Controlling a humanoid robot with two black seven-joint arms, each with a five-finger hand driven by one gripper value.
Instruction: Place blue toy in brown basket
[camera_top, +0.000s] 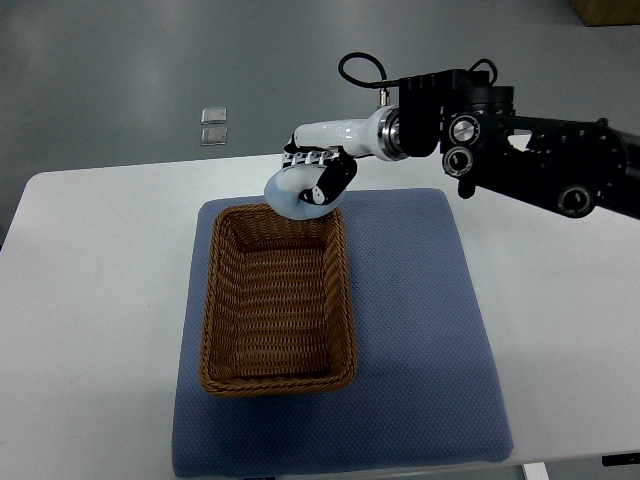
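One blue toy (287, 192), pale ring-shaped, clasped in right hand (318, 178), fingers curled round it; held over far rim of brown basket (277, 300), seemingly positioned for dropping inside.

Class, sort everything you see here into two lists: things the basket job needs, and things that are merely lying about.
Belongs to the job:
- blue toy
- brown basket
- right hand, shut on the toy above the basket's far rim

Just lying about:
- blue mat under the basket
- white table
- two small squares on the floor
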